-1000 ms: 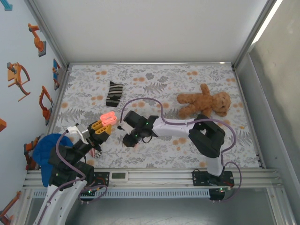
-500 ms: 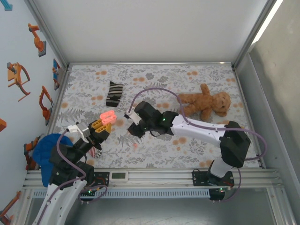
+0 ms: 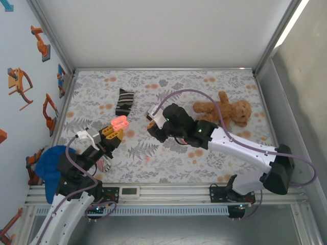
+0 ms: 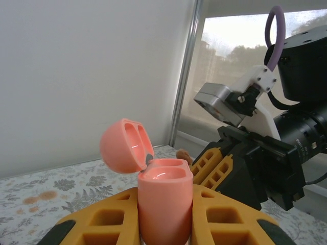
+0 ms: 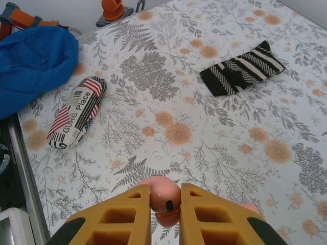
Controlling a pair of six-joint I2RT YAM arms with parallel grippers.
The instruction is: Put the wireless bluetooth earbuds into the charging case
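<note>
My left gripper [image 3: 111, 133] is shut on the salmon-pink charging case [image 4: 164, 204], held upright at the left of the table. Its lid [image 4: 125, 145] is swung open to the left, and both wells look bare. My right gripper [image 5: 165, 187] is shut on one small pink earbud [image 5: 164, 199], which has a dark mark on it, above the floral cloth. In the top view the right gripper [image 3: 152, 126] hangs just right of the open case [image 3: 119, 123], apart from it. A second tiny pink earbud [image 3: 147, 159] lies on the cloth nearer the front.
A striped black-and-white sock [image 3: 124, 102] lies at the back left. A brown teddy bear [image 3: 224, 113] is at the right. A blue cloth [image 3: 51, 163] and a flag-patterned pouch [image 5: 76, 112] sit at the front left. White walls enclose the table.
My right gripper has lifted off the cloth near the front with the earbud and swung back towards the case. The left gripper kept holding the open case.
</note>
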